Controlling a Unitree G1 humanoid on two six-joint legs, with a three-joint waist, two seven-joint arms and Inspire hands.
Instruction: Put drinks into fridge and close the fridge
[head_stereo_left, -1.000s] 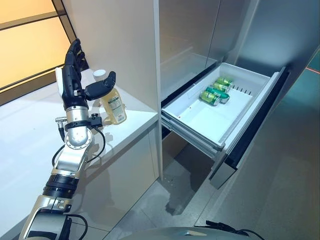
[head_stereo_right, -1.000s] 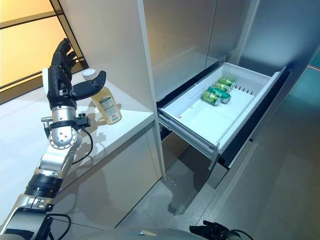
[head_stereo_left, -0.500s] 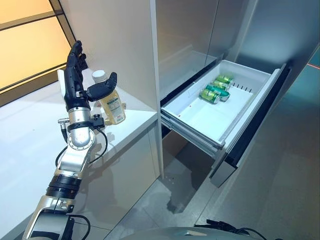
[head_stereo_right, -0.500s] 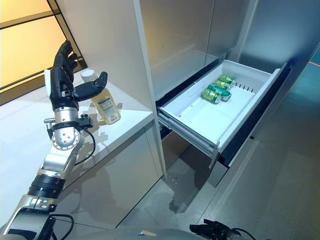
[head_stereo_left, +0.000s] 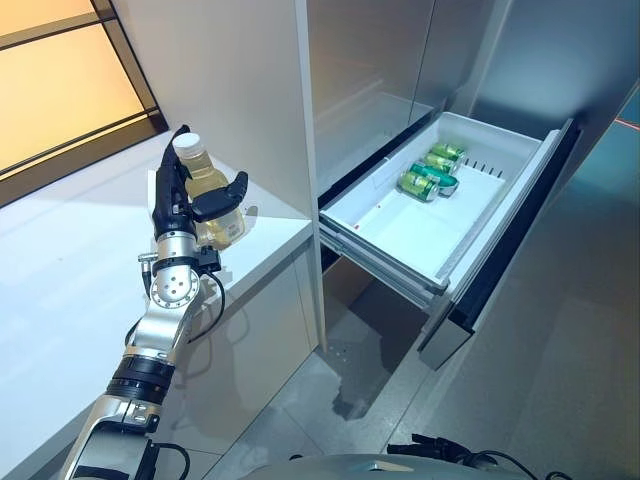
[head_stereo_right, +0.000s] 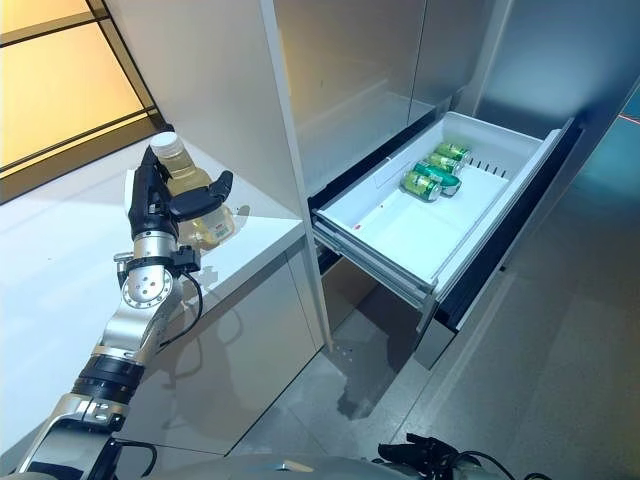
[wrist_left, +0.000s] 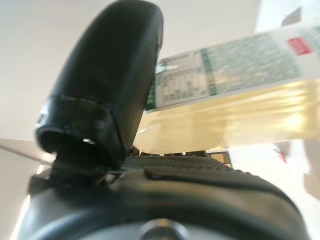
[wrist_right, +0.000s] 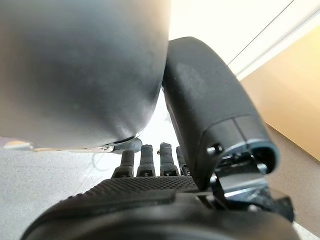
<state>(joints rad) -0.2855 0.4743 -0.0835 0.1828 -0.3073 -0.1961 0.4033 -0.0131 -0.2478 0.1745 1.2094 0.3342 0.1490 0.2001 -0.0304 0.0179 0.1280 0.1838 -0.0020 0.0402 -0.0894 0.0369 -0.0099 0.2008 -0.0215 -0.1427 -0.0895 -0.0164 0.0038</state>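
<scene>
The left hand (head_stereo_left: 185, 205) had moved in and was still open around the bottle (head_stereo_left: 207, 190) on the desk (head_stereo_left: 60, 270). The open drawer (head_stereo_left: 440, 205) waited at three o'clock.

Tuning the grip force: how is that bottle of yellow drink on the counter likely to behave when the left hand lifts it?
The bottle looks nearly full, so probably heavy for its size. Its clear smooth wall may slip; the label band likely grips better. It is tall with a narrow white-capped neck, so it could tip if the left hand, thumb across its front, nudges it.
</scene>
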